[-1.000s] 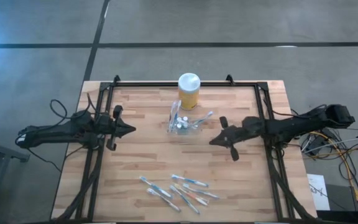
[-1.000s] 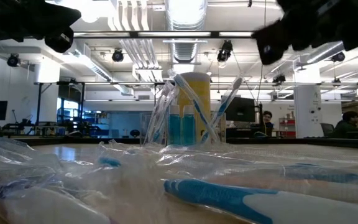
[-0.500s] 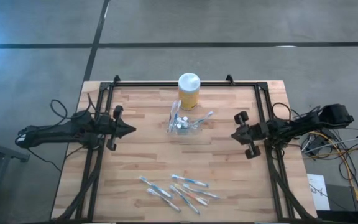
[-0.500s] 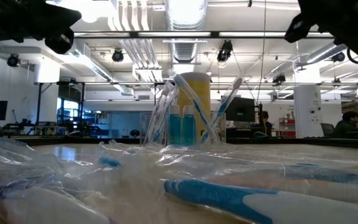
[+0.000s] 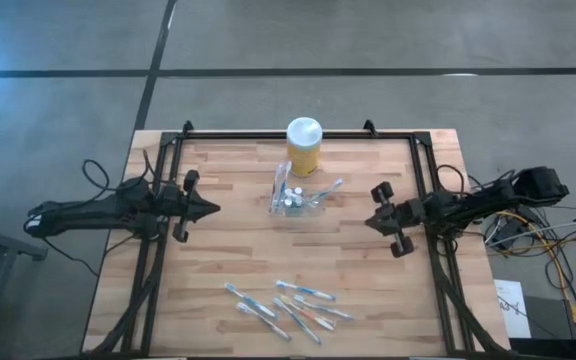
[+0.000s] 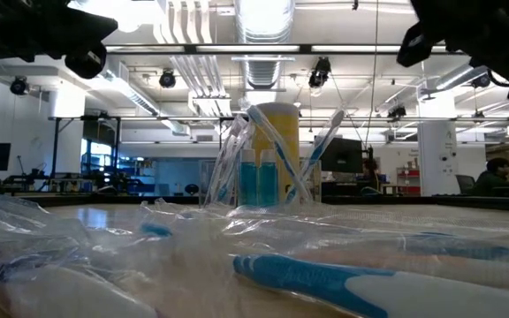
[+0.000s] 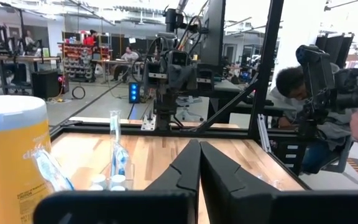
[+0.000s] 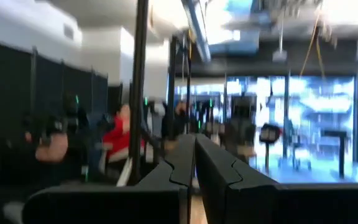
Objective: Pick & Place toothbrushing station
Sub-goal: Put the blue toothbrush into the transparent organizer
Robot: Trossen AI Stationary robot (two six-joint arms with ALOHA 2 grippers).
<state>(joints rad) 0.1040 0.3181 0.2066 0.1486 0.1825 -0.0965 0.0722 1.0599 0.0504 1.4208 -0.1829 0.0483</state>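
**At the right edge: right arm pulled back**

At the table's right edge the right gripper (image 5: 371, 219) now sits, fingers together and empty, having retreated from beside the station (image 5: 290, 197), which stands near the back edge by the yellow jar (image 5: 303, 146). The left gripper (image 5: 211, 209) waits, closed, at the left edge. No pick is under way.

My left arm reaches in from the left edge of the overhead frame, its left gripper (image 5: 208, 209) at left of centre with the fingers pressed together. My right arm comes in from the right edge at mid-height, and its right gripper (image 5: 371, 221) sits right of centre, fingers closed too, nothing held.
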